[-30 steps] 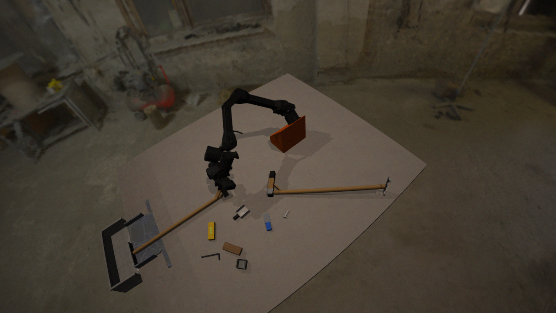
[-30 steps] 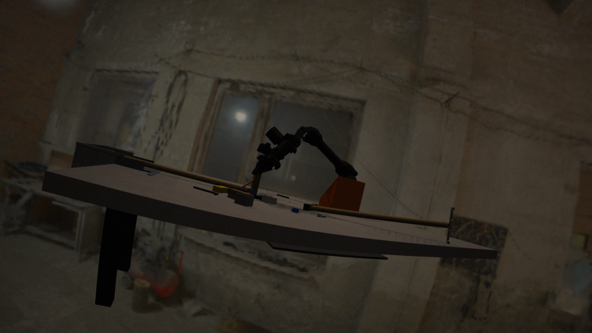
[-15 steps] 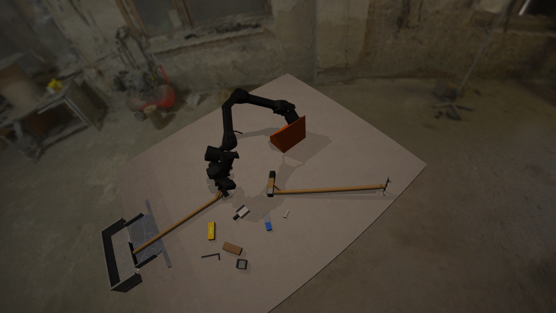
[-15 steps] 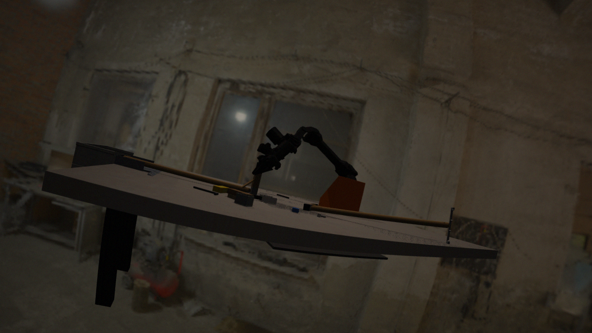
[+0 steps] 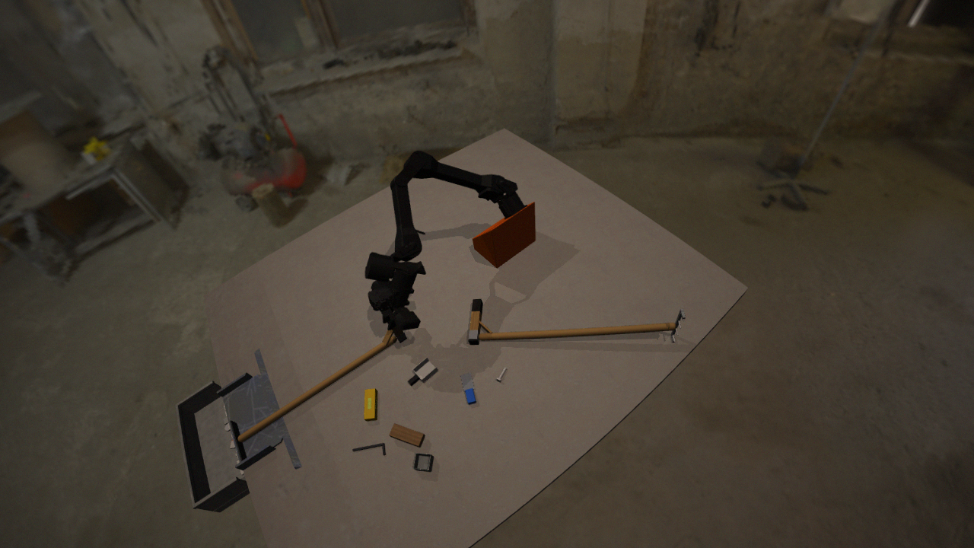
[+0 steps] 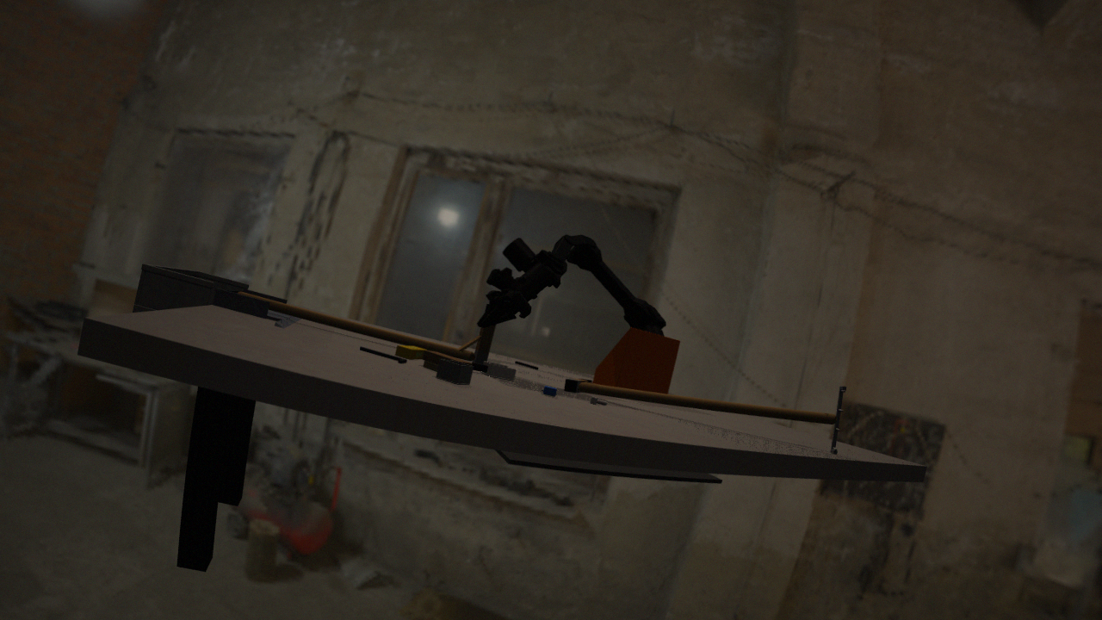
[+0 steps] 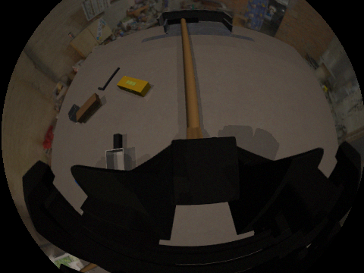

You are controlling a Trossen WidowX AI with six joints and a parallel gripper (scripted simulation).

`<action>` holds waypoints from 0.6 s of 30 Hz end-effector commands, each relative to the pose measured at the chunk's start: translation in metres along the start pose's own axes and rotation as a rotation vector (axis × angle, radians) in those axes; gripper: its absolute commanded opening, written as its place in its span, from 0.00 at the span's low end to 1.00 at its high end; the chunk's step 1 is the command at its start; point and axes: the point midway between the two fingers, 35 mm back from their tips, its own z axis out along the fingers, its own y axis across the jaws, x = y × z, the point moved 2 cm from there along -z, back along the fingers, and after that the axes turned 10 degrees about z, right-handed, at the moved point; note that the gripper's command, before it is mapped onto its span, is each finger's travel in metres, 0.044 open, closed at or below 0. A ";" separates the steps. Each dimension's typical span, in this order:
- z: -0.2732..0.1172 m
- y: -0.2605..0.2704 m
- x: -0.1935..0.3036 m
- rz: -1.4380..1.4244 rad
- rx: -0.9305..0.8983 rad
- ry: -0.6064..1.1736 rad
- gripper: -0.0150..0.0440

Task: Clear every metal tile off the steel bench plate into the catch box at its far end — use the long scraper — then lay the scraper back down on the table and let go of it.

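Observation:
My gripper (image 5: 396, 335) (image 6: 485, 322) (image 7: 196, 142) is shut on the upright grip of the long scraper, just above the table. The scraper's wooden shaft (image 5: 319, 387) (image 6: 369, 327) (image 7: 190, 87) reaches out over the steel bench plate (image 5: 248, 395) (image 7: 212, 29). Its dark blade (image 5: 235, 430) stands at the plate's far edge, beside the catch box (image 5: 192, 446) (image 6: 176, 289) (image 7: 217, 15). Small pale tiles (image 5: 232, 443) show just beyond the blade, at the edge and box side; their exact resting places are unclear. I see no tiles on the plate's near part.
A rake (image 5: 578, 332) (image 6: 708, 399) lies at the right. A yellow box (image 5: 370, 404) (image 7: 133, 86), wooden block (image 5: 407, 434) (image 7: 88, 108), hex key (image 5: 370, 447) (image 7: 110, 79), small pan (image 5: 424, 370), blue-handled tool (image 5: 469, 395) and bolt (image 5: 501, 374) lie on the table.

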 end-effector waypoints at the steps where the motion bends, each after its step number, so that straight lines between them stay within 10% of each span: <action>1: -0.007 0.002 0.003 0.000 -0.005 -0.006 0.25; 18: -0.023 0.004 0.023 0.000 -0.008 -0.005 0.25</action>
